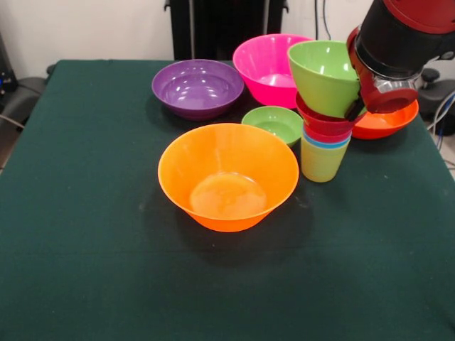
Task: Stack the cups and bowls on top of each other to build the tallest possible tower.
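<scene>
The tower stands right of centre: a yellow-green cup lowest, a blue cup's rim above it, then a red cup and a small red bowl. A lime green bowl sits on top, tilted slightly to the right. My gripper comes in from the upper right and is against the lime bowl's right wall, which it hides. A big orange bowl stands in the middle, with a small green bowl behind it. A purple bowl and a pink bowl stand at the back.
A red-orange bowl lies behind the tower, partly hidden by my red and black arm. The table has a dark green cloth. The pedestal stands at the far edge.
</scene>
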You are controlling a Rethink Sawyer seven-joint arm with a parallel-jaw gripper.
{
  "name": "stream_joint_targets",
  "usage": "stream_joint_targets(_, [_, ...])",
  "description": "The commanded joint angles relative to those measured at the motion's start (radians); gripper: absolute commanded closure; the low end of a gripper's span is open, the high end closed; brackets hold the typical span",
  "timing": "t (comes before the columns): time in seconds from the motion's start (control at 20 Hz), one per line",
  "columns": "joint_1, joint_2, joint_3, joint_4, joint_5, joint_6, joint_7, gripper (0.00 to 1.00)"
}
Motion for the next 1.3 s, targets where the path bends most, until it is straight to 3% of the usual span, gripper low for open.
stream_joint_targets(0.05, [-0.011, 0.005, 0.137, 0.07, -0.014, -0.057, 0.139, 1.0])
stream_joint_targets(0.7, [0.003, 0.003, 0.132, 0.08, -0.028, -0.058, 0.126, 1.0])
stream_joint_targets(1.3, [0.052, 0.016, 0.132, 0.055, -0.013, -0.052, 0.18, 1.0])
